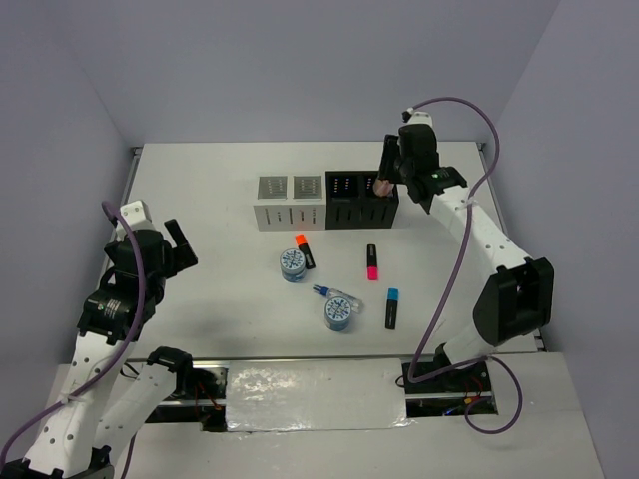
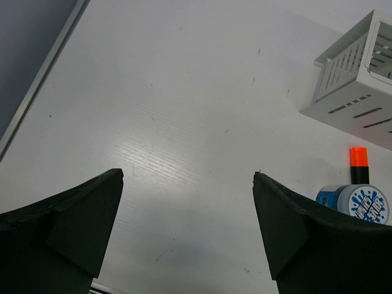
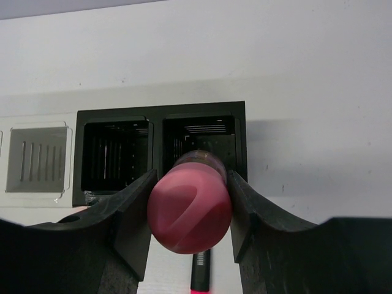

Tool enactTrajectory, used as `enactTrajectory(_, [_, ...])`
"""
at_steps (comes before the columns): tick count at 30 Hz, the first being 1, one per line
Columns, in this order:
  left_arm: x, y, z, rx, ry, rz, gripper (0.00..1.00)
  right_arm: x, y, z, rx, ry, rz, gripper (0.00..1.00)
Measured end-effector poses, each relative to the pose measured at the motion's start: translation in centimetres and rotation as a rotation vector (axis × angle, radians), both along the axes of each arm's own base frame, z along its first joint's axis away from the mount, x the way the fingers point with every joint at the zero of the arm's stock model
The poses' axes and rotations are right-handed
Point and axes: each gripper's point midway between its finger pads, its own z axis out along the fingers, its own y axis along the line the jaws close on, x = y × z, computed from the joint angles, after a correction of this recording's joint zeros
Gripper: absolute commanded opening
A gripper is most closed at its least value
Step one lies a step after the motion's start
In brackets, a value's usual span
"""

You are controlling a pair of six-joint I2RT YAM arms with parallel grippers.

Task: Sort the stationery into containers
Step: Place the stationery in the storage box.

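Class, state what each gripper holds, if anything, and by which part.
The right gripper grips the pink capped plastic cylinder across its round sides, near the pink end. The left gripper is open and holds nothing.

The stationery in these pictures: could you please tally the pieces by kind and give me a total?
Highlighters: 3 (orange highlighter, pink highlighter, blue highlighter)
Round discs: 2 (left disc, right disc)
Clear tube: 1
Pink cylinder: 1, held in the right pincer
Total: 7
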Motion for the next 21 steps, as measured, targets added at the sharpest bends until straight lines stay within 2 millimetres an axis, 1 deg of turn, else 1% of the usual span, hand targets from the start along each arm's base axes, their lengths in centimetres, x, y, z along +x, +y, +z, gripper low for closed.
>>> enactTrajectory(4, [0.0,-0.1,0.0,-0.002,-0.001,-0.003,0.99,1.2,0.4,-0.3,-0.013,0.015,0.009,0.00])
enactTrajectory(6, [0.0,-0.1,0.0,-0.002,-0.001,-0.004,0.99,1.8,0.6,-1.1,-0.022,0.036,0.010,0.00])
enactTrajectory(7, [0.0,-0.1,0.0,-0.003,-0.002,-0.005,0.99,1.9,0.6,-1.7,-0.027,0.052,0.009,0.05])
enactTrajectory(8, [0.1,-0.1,0.0,-0.004,-0.002,-0.006,0.99,1.9,0.6,-2.3,-0.033,0.069,0.009,0.07])
enactTrajectory(10, [0.1,-0.2,0.0,-0.005,-0.002,-0.008,0.99,1.8,0.5,-3.2,-0.042,0.095,0.007,0.19])
enactTrajectory(11, [0.1,-0.2,0.0,-0.006,-0.001,-0.009,0.99,1.8,0.5,-3.4,-0.044,0.101,0.007,0.41])
enactTrajectory(12, [0.1,-0.2,0.0,-0.006,-0.001,-0.010,0.99,1.8,0.5,-3.5,-0.045,0.105,0.007,0.54])
enactTrajectory(13, [0.1,-0.2,0.0,-0.006,-0.001,-0.010,0.99,1.8,0.5,-3.6,-0.046,0.106,0.007,0.62])
enactTrajectory(14, [0.1,-0.2,0.0,-0.007,0.000,-0.012,0.99,1.7,0.5,-3.6,-0.045,0.109,0.008,0.66])
enactTrajectory(16, [0.1,-0.3,-0.1,-0.007,0.004,-0.015,0.99,1.7,0.6,-3.7,-0.041,0.111,0.012,0.79])
enactTrajectory(17, [0.2,-0.3,-0.1,-0.007,0.007,-0.016,0.99,1.7,0.6,-3.6,-0.042,0.111,0.016,0.92])
enactTrajectory(18, [0.2,-0.4,-0.2,-0.007,0.010,-0.017,0.99,1.7,0.6,-3.6,-0.041,0.113,0.016,1.00])
enactTrajectory(21, [0.3,-0.5,-0.4,-0.005,0.019,-0.027,0.99,1.6,0.7,-3.3,-0.045,0.121,0.022,1.00])
